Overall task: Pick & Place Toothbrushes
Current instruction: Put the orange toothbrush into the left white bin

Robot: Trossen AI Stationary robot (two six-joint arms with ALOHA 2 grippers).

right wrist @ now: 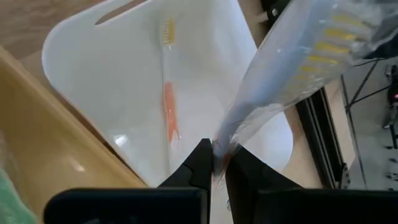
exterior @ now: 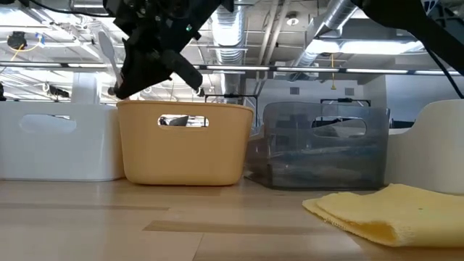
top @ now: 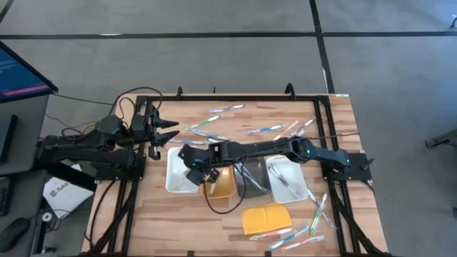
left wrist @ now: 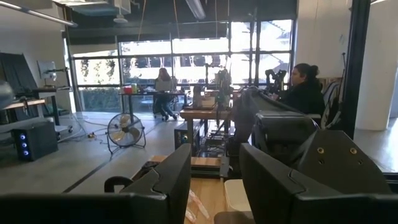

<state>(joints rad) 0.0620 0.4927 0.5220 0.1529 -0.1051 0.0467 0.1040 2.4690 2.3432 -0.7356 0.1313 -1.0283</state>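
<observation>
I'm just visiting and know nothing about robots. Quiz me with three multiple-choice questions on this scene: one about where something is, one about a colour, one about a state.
1. Where is the right gripper?
A. Over the left-hand white tray
B. Over the yellow pad
C. Off the table

2. What colour is the tray between the white tray and the grey tray?
A. Blue
B. Orange
C. Black

3. What are the right gripper's fingers doing?
A. Standing wide open, holding nothing
B. Pinched shut on a wrapped toothbrush
C. Gripping the yellow pad

Answers:
1. A: the high view shows the right arm stretched across to that tray.
2. B: both the high and low views show it orange.
3. B: the right wrist view shows a wrapped toothbrush clamped between them, above an orange-handled toothbrush already lying in the tray.
</observation>
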